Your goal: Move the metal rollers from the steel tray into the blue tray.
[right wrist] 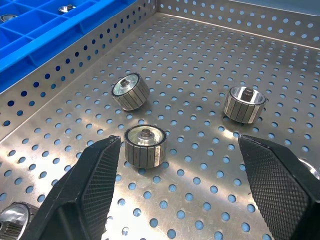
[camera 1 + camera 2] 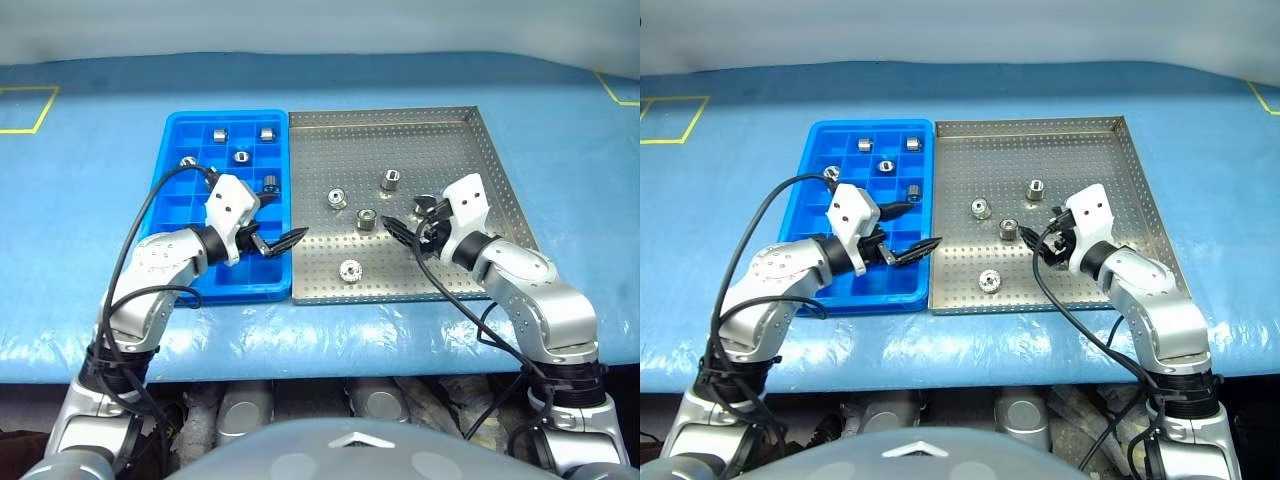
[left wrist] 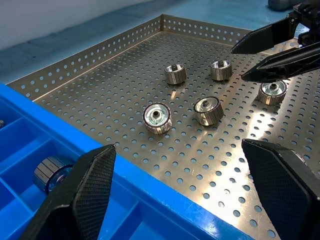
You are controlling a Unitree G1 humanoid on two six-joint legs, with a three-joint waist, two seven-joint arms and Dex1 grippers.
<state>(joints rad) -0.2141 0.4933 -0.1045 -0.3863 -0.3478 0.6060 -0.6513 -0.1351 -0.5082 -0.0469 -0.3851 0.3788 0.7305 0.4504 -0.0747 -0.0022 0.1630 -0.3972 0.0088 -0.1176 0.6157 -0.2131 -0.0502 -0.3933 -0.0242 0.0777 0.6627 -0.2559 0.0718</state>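
While both grippers, left [image 2: 283,240] and right [image 2: 405,229], hang with fingers spread and empty, ribbed shiny metal rollers [image 1: 144,145] sit on the perforated steel tray [image 2: 460,140]; others fill the gridded blue plastic tray's [image 2: 170,160] square compartments.

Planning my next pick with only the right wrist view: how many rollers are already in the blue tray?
Observer: Six rollers sit in the blue tray, each in its own compartment.
Operator: Where is the left hand?
Observer: The left hand hovers open over the blue tray's near right edge, holding nothing.
Operator: How many are left in the steel tray overall?
Observer: The left wrist view shows six on the steel tray, one of them close by the open right hand.
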